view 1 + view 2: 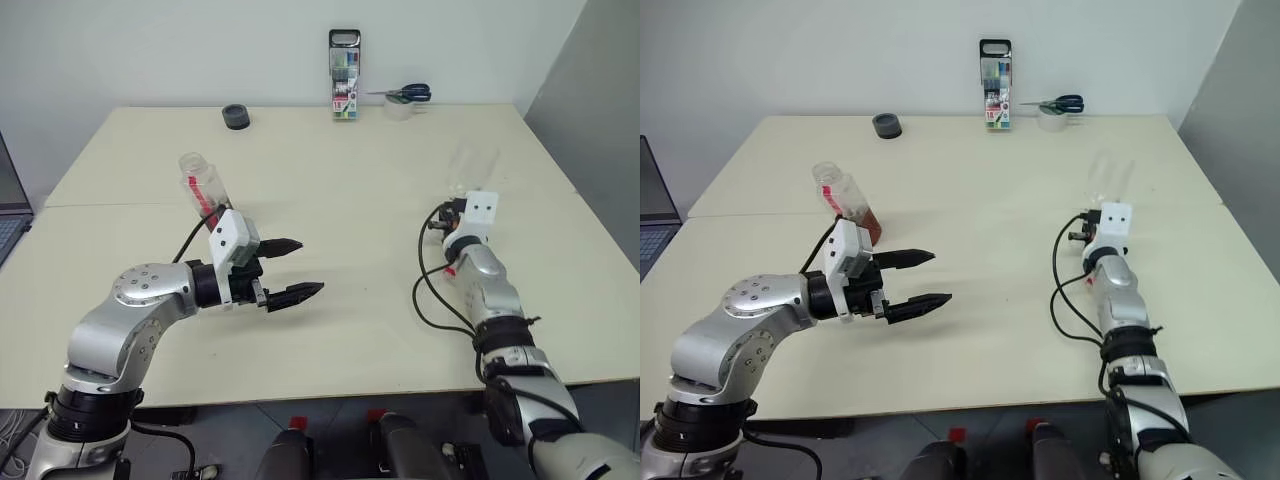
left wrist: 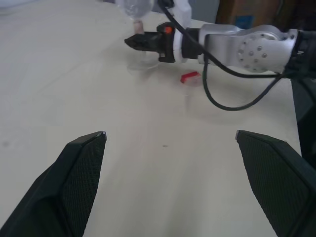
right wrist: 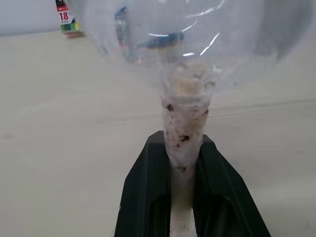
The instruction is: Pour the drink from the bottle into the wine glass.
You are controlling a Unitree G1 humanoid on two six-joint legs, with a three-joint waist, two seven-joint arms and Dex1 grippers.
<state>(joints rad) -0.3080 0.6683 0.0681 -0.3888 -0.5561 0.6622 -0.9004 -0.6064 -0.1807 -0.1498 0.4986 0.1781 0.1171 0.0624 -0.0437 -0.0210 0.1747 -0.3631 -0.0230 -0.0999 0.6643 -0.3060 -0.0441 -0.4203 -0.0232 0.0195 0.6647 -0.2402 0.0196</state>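
The left end effector (image 1: 292,269) hovers wide open and empty above the beige counter (image 1: 360,330). Just behind it stands the small clear plastic bottle (image 1: 845,203) with tea-coloured drink (image 1: 866,220) in it, uncapped and unheld. Farther right, the right end effector (image 3: 185,168) is clamped on the stem of the clear wine glass (image 1: 472,168), apparently empty; by the look of it, pouring has yet to begin.
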